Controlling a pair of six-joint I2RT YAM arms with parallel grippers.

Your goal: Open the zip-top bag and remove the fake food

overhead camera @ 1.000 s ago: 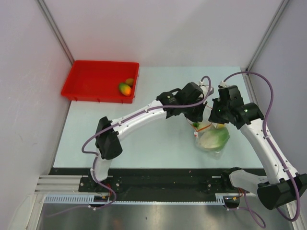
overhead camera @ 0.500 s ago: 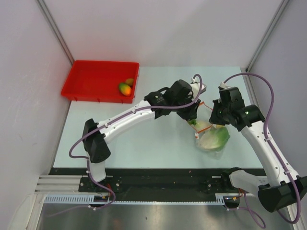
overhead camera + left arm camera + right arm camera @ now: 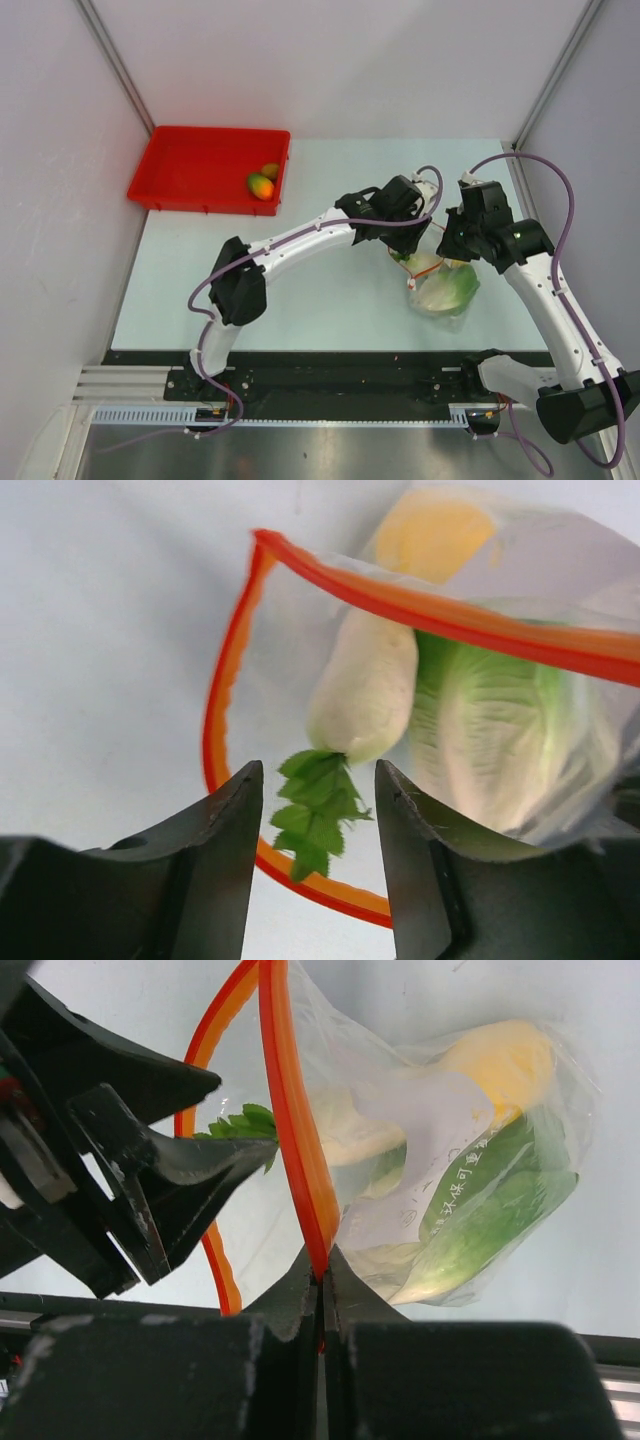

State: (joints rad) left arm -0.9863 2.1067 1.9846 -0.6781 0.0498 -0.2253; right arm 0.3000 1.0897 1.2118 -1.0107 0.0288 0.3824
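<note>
The zip-top bag [image 3: 445,288] lies on the table at centre right, its red-orange zip strip [image 3: 450,610] gaping in a loop. Inside I see fake food: a white radish [image 3: 365,685], green lettuce [image 3: 490,730] and a yellow piece [image 3: 440,530]. My left gripper [image 3: 318,780] is open at the bag's mouth. The radish's green leaves [image 3: 315,805] lie between its fingers without touching them. My right gripper [image 3: 322,1265] is shut on one side of the zip strip [image 3: 290,1110] and holds it up. From above, the left gripper [image 3: 405,250] and the right gripper [image 3: 452,250] flank the mouth.
A red tray [image 3: 190,160] stands at the table's back left with an orange-red mango-like fruit [image 3: 260,186] and a small brown piece [image 3: 270,170] in its right end. Grey walls close in both sides.
My left gripper has gone from shut to open and shifted a little at the bag's mouth. The right gripper has kept its hold on the zip strip.
</note>
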